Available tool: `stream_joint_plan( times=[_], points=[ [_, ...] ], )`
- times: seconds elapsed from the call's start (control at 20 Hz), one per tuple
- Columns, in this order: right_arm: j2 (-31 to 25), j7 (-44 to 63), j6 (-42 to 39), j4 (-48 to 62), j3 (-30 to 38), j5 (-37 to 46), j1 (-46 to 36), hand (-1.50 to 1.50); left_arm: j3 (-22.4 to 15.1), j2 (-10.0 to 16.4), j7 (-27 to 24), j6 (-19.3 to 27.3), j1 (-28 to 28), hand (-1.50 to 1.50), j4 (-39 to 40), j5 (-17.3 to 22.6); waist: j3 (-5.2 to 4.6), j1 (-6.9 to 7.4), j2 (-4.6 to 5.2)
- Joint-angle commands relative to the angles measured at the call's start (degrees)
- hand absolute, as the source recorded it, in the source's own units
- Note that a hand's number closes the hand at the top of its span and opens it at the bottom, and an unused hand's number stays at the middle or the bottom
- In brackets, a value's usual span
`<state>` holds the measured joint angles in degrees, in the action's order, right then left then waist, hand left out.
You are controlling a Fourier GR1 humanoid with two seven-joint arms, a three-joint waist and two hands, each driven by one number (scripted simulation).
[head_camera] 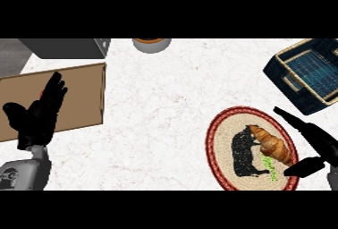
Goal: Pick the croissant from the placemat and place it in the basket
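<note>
A golden-brown croissant [272, 143] lies on the round woven placemat [224, 134], which has a red rim and a black animal figure. My right hand [318, 145] is at the placemat's right edge, open, its fingers stretched up past the croissant and its thumb just below it. Nothing is held. The dark blue basket [305, 74] with a tan rim stands at the upper right, behind the placemat. My left hand [36, 116] rests open at the left, fingers up, over a brown board.
A brown cutting board [79, 96] lies at the left. A grey appliance [69, 47] stands at the back left, and a small grey bowl [152, 44] sits at the back centre. White marble counter spreads between the board and the placemat.
</note>
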<state>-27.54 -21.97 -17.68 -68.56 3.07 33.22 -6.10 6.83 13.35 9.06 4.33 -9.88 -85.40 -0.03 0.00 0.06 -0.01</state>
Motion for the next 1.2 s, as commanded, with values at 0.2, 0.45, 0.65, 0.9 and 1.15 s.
stream_joint_plan(
  times=[0.2,0.45,0.65,0.9,1.15],
  points=[
    [3.1,-1.9,1.7,1.5,0.7,3.7,0.0,-1.50,0.5,-2.0,0.0,0.3,-1.2,0.00,1.1,-1.5,-0.01,-0.12,0.00],
    [3.8,-5.0,3.8,10.5,0.1,7.2,-4.4,-1.50,0.8,-1.6,2.0,-0.4,1.8,0.00,-4.1,-1.6,0.01,0.16,0.02],
    [5.4,-4.3,4.9,13.3,0.3,8.3,-6.3,-1.50,3.2,-0.1,0.6,-1.3,-4.8,0.00,3.9,-1.1,0.01,0.00,0.06],
    [4.0,-4.2,0.8,9.8,-1.7,9.7,-4.0,-1.50,2.2,-1.2,1.4,-2.5,1.8,0.00,-3.7,-0.3,0.00,0.13,-0.02],
    [5.1,-8.6,6.1,14.9,-6.3,16.0,-6.2,1.50,2.5,-0.8,1.0,-1.9,-2.3,0.00,0.7,-1.3,0.02,0.25,0.12]
  ],
)
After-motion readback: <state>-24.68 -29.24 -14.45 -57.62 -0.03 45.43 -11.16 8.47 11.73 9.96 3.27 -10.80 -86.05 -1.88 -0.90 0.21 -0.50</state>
